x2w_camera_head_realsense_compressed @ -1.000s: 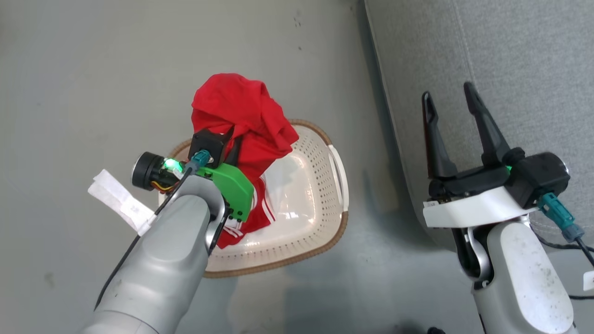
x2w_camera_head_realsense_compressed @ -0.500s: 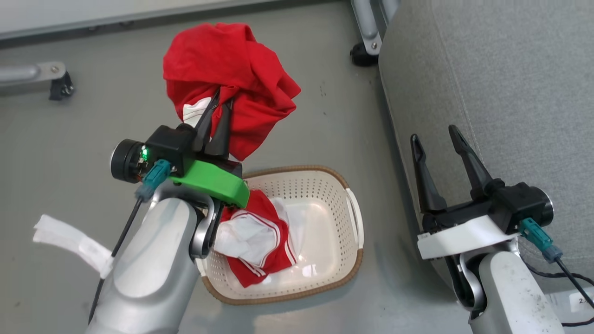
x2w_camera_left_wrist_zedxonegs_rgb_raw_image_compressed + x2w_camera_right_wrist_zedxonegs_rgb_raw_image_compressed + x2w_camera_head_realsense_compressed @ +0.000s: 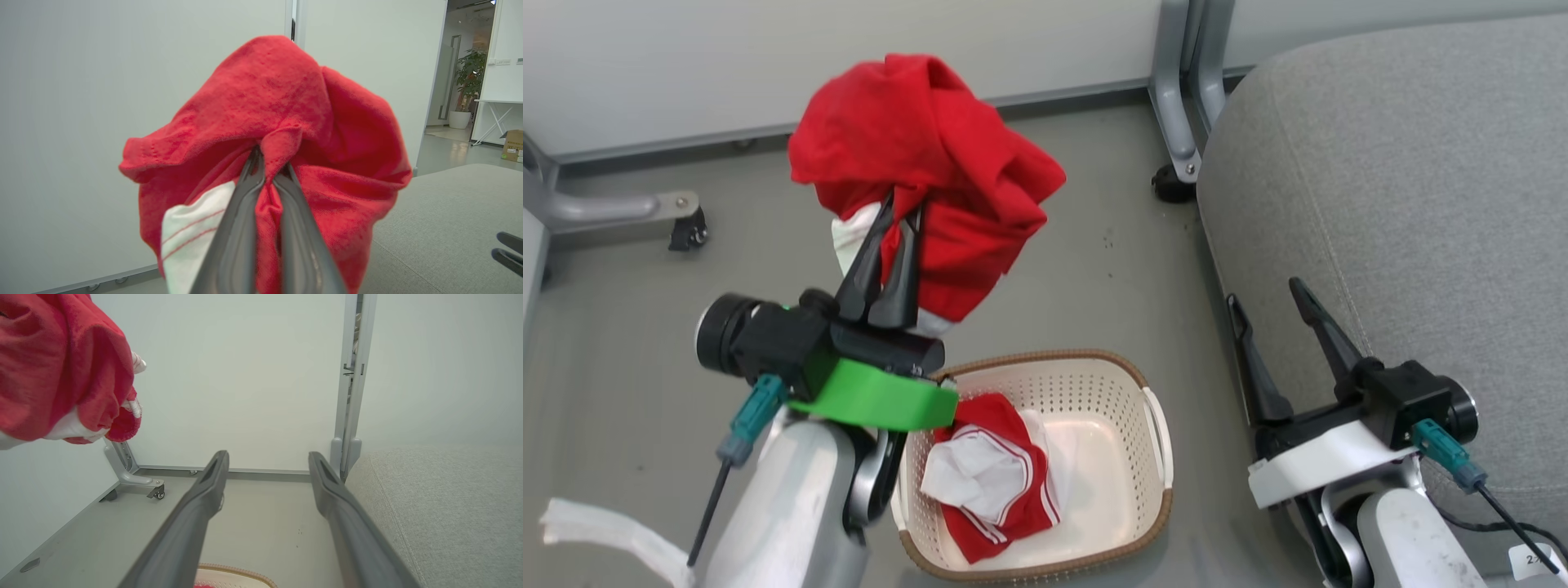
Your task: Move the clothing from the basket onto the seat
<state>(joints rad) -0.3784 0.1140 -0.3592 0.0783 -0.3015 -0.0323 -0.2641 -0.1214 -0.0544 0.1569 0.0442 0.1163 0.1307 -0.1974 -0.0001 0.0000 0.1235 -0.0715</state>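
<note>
My left gripper [image 3: 900,206] is shut on the plain red garment [image 3: 931,155], which hangs bunched high above the basket [image 3: 1094,376]; its white cuff [image 3: 849,233] peeks out at the left. In the left wrist view the fingers [image 3: 245,192] pinch a fold of that red garment [image 3: 286,102]. The striped red and white garment [image 3: 988,486] lies crumpled in the basket's left half. My right gripper [image 3: 1267,292] is open with nothing between its fingers, beside the left edge of the grey seat [image 3: 1405,188]. The held garment [image 3: 61,363] shows at upper left in the right wrist view, where the right gripper [image 3: 267,457] points at the wall.
A pale wall panel [image 3: 768,49] runs along the back. Grey metal legs with castors stand at the far left [image 3: 678,224] and between wall and seat [image 3: 1176,155]. Grey floor [image 3: 1111,269] lies between the basket and the seat. A white tag [image 3: 596,523] trails from my left arm.
The head camera has tilted up, bringing wall and seat corner into view. My left gripper has lifted the plain red garment up out of the basket; the striped garment stayed behind. Right gripper moved slightly, still open.
</note>
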